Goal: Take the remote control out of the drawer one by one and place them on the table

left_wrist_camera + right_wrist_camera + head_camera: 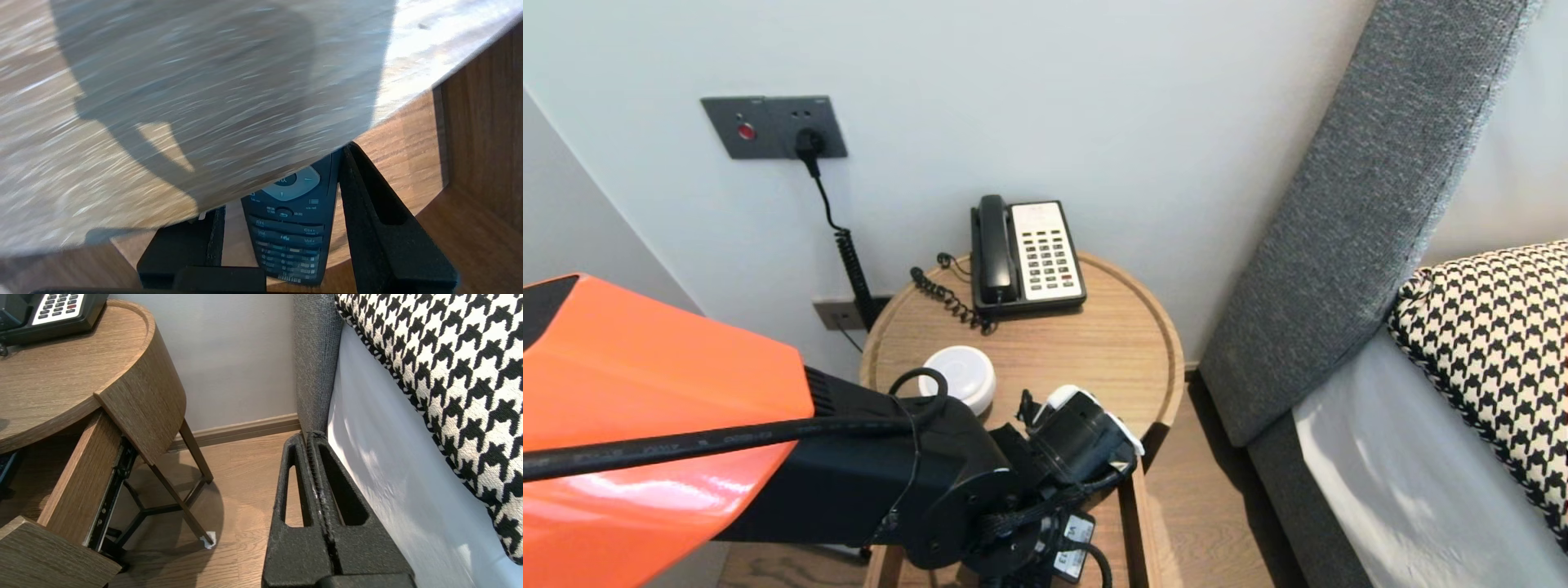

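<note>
1. Bed with grey fabric headboard (pixel 1347 229) and black-and-white houndstooth cushion (pixel 1494 343): you find it just off the table's right edge.
2. Round light-wood bedside table (pixel 1119 351) with a raised rim: it stands against the wall. Its wooden drawer (pixel 77 469) is pulled out below the front edge.
3. Black-and-cream desk telephone (pixel 1029 255): at the table's back edge, handset on its cradle, coiled cord trailing toward the left edge.
4. Your right gripper (pixel 309 435): parked low beside the bed, well off the table's right edge, fingers pressed together on nothing.
5. Your left gripper (pixel 284 181): under the table's front edge, inside the drawer, jaws apart astride the dark slim remote control (pixel 292 232). One finger (pixel 380 228) lies against its edge, and a strip of drawer floor shows at the other.
6. White round puck-shaped device (pixel 960 376): near the table's front-left edge.
7. Dark slim remote control: in the drawer, buttons up, far end hidden beneath the table's front edge.
</note>
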